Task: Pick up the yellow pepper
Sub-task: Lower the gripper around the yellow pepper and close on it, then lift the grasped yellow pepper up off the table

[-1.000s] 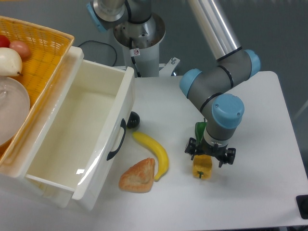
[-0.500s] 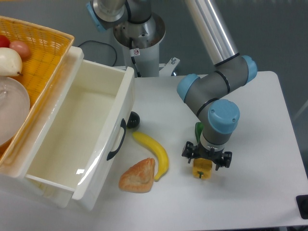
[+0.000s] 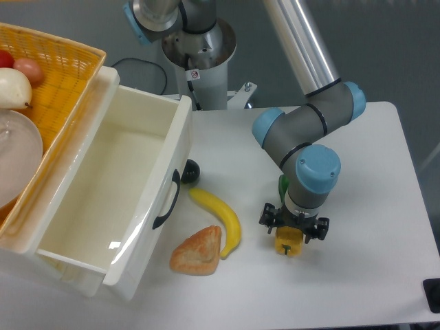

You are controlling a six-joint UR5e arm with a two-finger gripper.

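Tabletop [image 3: 371, 275]: hand [image 3: 290, 235] (jaws spread) over yellow pepper [image 3: 289, 244].

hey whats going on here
A robot arm is reaching straight down over the yellow pepper on the white table. Its gripper sits right on top of the pepper, which rests on the table; the fingers are spread wide open. A banana and a piece of bread lie to the left, beside an open white drawer.
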